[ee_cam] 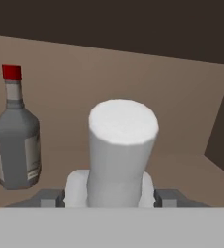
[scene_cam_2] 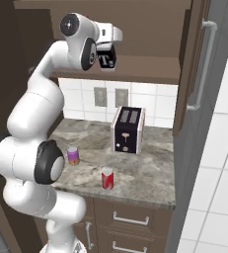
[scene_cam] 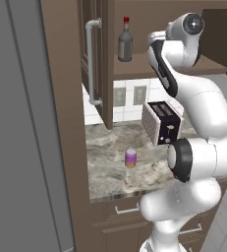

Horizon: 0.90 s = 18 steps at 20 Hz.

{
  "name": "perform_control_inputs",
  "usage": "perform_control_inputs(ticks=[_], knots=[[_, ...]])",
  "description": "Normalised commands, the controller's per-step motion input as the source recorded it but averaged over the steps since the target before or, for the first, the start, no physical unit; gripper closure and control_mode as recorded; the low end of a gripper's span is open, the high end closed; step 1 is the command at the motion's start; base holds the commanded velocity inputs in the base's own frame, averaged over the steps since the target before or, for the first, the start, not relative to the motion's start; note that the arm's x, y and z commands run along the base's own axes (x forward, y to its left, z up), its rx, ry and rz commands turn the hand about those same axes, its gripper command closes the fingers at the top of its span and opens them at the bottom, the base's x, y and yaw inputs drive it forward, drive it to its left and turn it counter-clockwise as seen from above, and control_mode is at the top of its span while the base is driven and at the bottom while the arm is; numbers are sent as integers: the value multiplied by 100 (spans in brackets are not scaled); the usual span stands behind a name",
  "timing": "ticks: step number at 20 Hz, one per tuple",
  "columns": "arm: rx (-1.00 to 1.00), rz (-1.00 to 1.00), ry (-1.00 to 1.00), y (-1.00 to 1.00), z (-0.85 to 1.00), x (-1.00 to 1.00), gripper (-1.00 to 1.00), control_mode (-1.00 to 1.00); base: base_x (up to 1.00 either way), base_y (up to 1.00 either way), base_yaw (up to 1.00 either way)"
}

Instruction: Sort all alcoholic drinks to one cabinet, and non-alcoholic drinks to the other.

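In the open upper cabinet the gripper holds the pale-necked square bottle clamped between its jaws just above the shelf, the red-capped grey bottle stands to its left, and the purple can and red can stand on the counter.

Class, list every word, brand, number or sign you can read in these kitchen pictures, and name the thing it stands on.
No readable text anywhere except a white "T" on the black block at the gripper.
Grey bottle: pale label, blank or too blurred to read.
Purple can and red can: too small to read.
Toaster: no readable marks.
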Motion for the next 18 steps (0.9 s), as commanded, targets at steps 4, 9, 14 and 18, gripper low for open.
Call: perform_control_inputs(ticks=[4,9,14,18], knots=[[0,0,0,-23,-5,41,100,-100,0,0,0],[0,2,0,-10,-31,26,100,-100,0,0,0],[0,2,0,-1,-34,32,100,-100,0,0,0],[-1,2,-6,0,-15,28,100,-100,0,0,0]])
